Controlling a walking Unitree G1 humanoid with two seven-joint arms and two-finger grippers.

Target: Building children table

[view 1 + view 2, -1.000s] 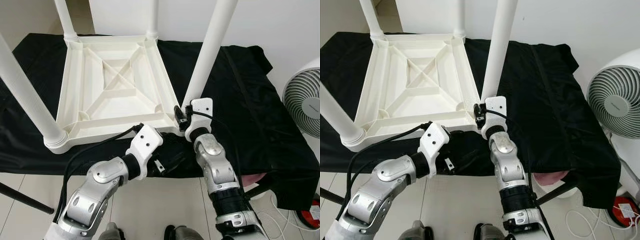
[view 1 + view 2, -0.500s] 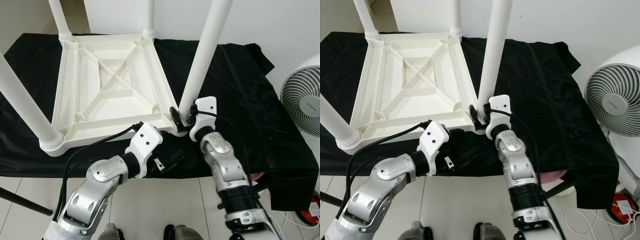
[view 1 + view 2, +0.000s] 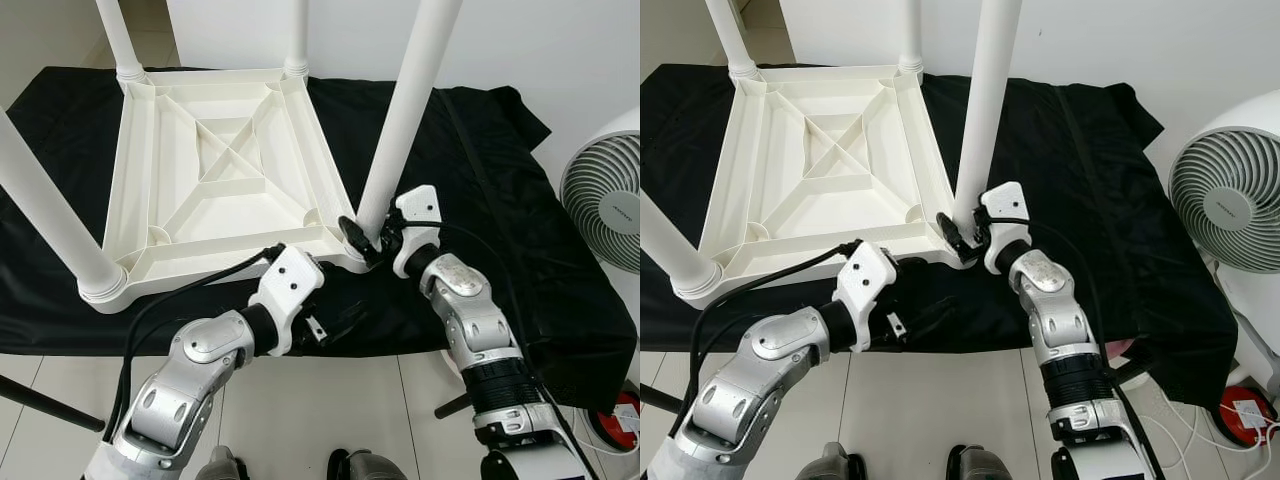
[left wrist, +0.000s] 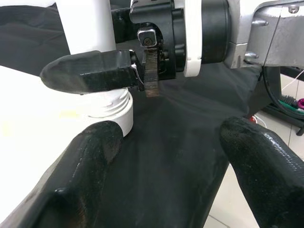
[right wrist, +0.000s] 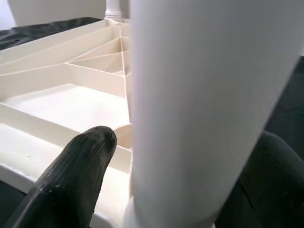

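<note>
White table leg (image 3: 405, 110) between right gripper (image 3: 368, 238) jaws.

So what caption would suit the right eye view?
Right gripper is open around a white leg of the upturned table; left gripper waits open nearby.

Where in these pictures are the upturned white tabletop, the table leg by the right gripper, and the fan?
upturned white tabletop (image 3: 215, 185), left eye view, ribbed underside.
table leg (image 3: 400, 120), left eye view, mid-shaft.
right gripper (image 3: 365, 240), left eye view, between its fingers.
fan (image 3: 1225, 200), right eye view, grille.
</note>
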